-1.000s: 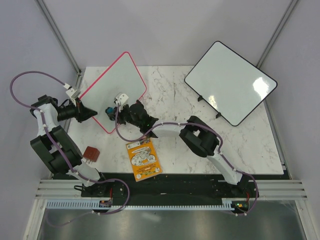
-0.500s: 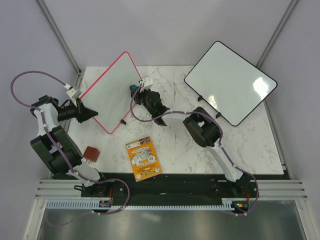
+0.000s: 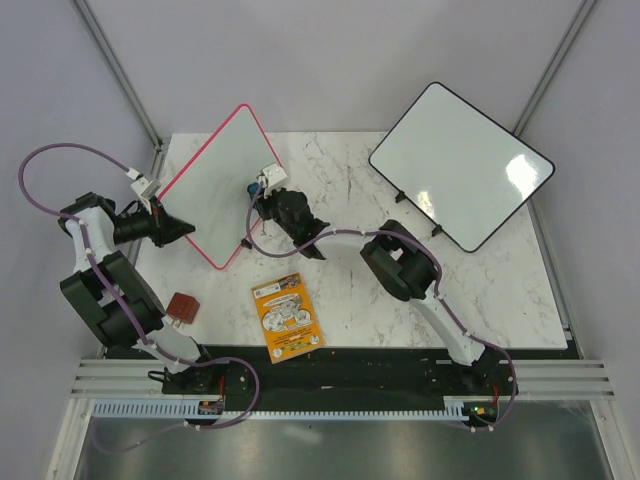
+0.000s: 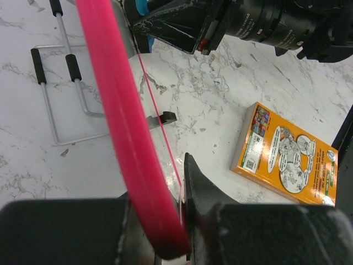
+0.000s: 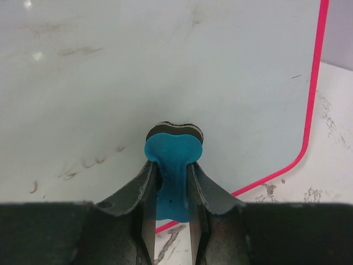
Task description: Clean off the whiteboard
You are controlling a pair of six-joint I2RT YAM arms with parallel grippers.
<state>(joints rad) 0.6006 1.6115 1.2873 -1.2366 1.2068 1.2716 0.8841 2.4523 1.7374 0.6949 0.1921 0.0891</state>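
Note:
The whiteboard has a pink frame and stands tilted at the table's back left. My left gripper is shut on its pink frame at the left edge. My right gripper is shut on a blue eraser whose dark felt pad presses on the whiteboard's face. Faint grey smudges show on the board left of the eraser. The pink frame's corner shows at the right of the right wrist view.
A larger black-framed whiteboard stands at the back right. An orange card box lies near the front edge; it also shows in the left wrist view. A small red-brown block lies front left. A wire stand sits behind the pink board.
My right gripper with the eraser has swept from the board's lower middle up to its right edge, then slightly back left onto the board. My left gripper has not moved.

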